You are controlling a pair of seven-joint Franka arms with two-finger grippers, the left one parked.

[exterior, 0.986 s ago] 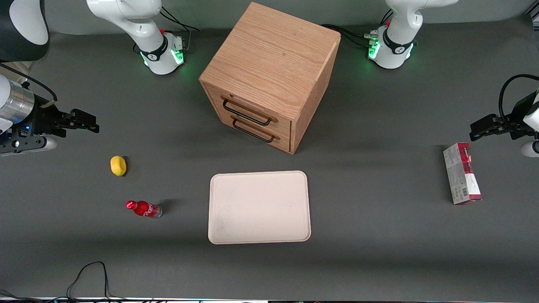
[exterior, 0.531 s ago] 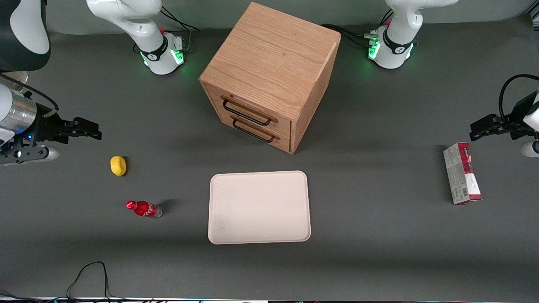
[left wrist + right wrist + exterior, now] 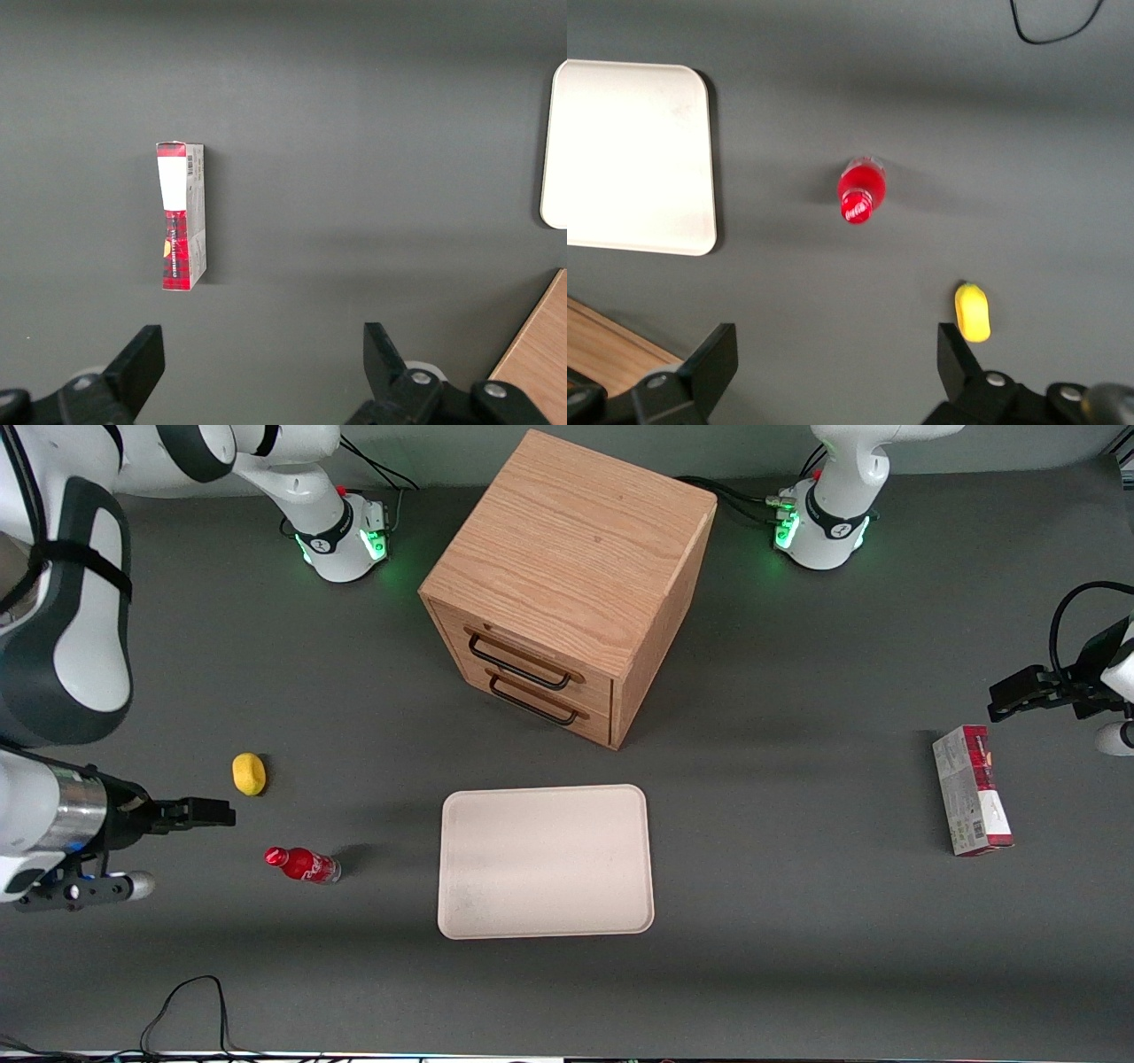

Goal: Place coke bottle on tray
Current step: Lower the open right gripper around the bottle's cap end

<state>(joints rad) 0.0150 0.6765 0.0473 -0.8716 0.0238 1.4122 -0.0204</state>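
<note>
The small red coke bottle (image 3: 302, 864) stands on the dark table, at 9 o'clock from the cream rectangular tray (image 3: 546, 861). The right gripper (image 3: 223, 813) hovers nearby, fingers spread wide and empty, ready for 1 grab.

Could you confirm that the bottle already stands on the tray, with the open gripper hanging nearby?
Not quite: the front view shows the bottle standing on the table beside the tray, not on it. The gripper does hang nearby, fingers open.
</note>
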